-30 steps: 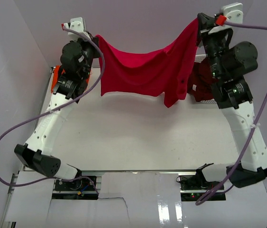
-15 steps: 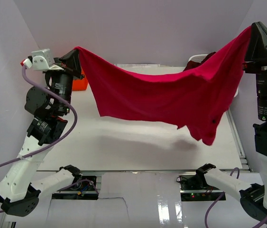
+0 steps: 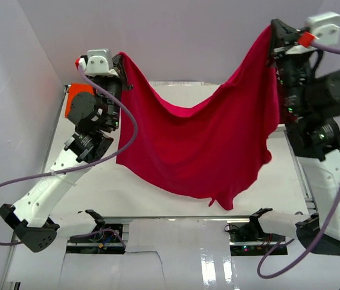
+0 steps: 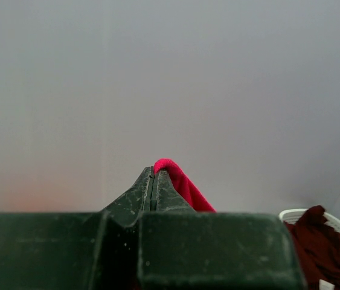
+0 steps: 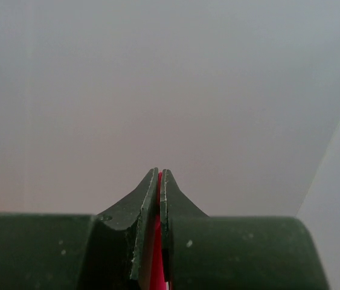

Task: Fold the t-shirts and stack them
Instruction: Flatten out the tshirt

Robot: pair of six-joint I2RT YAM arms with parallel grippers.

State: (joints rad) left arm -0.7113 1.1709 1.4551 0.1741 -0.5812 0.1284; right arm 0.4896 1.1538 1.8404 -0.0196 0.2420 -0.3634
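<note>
Over table (image 3: pixel 157 202), crimson t-shirt (image 3: pixel 206 145) sags crosswise, left tool (image 3: pixel 121 56) to right tool (image 3: pixel 273 25).

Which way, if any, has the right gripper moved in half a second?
Yes. The right gripper, shut on the red t-shirt, swung left, from beyond the table's right edge to inside it.

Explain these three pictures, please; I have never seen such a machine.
The left arm and the right arm are robot arms bolted at a white table. The wide picture comes from a camera above and behind them; the other two come from a camera on each wrist, looking along its dark jaws. Both pairs of jaws are shut on the red t-shirt, which hangs spread between them over the table. An orange basket lies far left; a maroon t-shirt lies in a white basket.
</note>
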